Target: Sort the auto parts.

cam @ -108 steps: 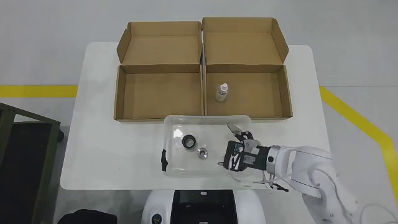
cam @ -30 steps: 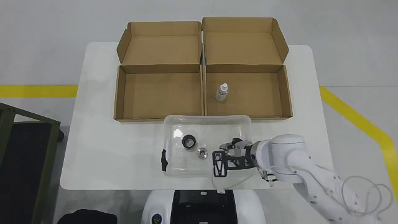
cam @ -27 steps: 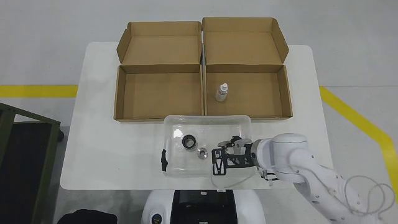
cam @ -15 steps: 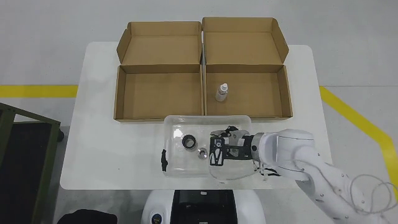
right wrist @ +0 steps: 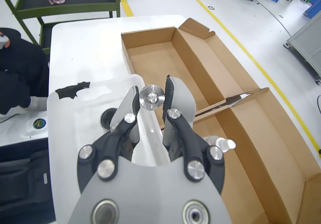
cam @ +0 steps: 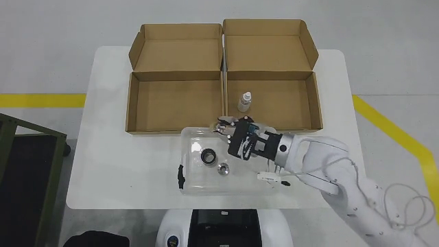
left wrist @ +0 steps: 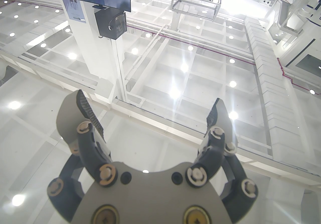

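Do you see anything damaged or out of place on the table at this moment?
One thing: the clear tray has a ragged black patch on its rim, perhaps tape; whether it covers a crack I cannot tell. Nothing is spilled. The right gripper holds a round metal part squarely.

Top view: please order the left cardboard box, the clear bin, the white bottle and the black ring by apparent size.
1. left cardboard box
2. clear bin
3. white bottle and black ring look nearly alike, so I do not rank them.
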Robot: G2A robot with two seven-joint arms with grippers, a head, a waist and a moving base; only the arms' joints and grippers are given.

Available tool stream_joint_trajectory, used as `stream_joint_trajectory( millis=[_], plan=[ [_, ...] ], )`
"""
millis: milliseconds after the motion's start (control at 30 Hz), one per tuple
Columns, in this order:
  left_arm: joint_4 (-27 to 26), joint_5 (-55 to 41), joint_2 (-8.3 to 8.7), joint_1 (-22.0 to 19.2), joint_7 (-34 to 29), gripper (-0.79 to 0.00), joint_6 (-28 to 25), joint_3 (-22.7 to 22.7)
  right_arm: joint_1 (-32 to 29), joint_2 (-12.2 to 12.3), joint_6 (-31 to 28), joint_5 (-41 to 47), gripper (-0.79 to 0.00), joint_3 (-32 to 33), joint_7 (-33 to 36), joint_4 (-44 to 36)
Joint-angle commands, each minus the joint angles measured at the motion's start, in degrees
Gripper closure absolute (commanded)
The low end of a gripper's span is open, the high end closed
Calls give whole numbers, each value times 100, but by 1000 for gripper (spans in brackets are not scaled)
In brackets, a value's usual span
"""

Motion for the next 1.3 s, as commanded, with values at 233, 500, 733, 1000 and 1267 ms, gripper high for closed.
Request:
stream_joint_trajectory(
  millis=[233, 500, 733, 1000, 1267],
  plan=[
    [0, 0, 0, 0, 0, -785, 0, 0, 325, -136, 290, 702, 0, 78, -613, -9],
    [0, 0, 0, 0, 0, -785, 0, 0, 550, -231, 500, 937, 0, 190, -994, -2],
    [0, 0, 0, 0, 0, -785, 0, 0, 576, -276, 554, 1291, 0, 415, -1232, -36],
    [0, 0, 0, 0, 0, -785, 0, 0, 606, -336, 407, 1710, 0, 503, -1476, -2],
    [0, 0, 0, 0, 0, -785, 0, 0, 546, -384, 369, 2030, 0, 600, -1609, 70]
  ],
)
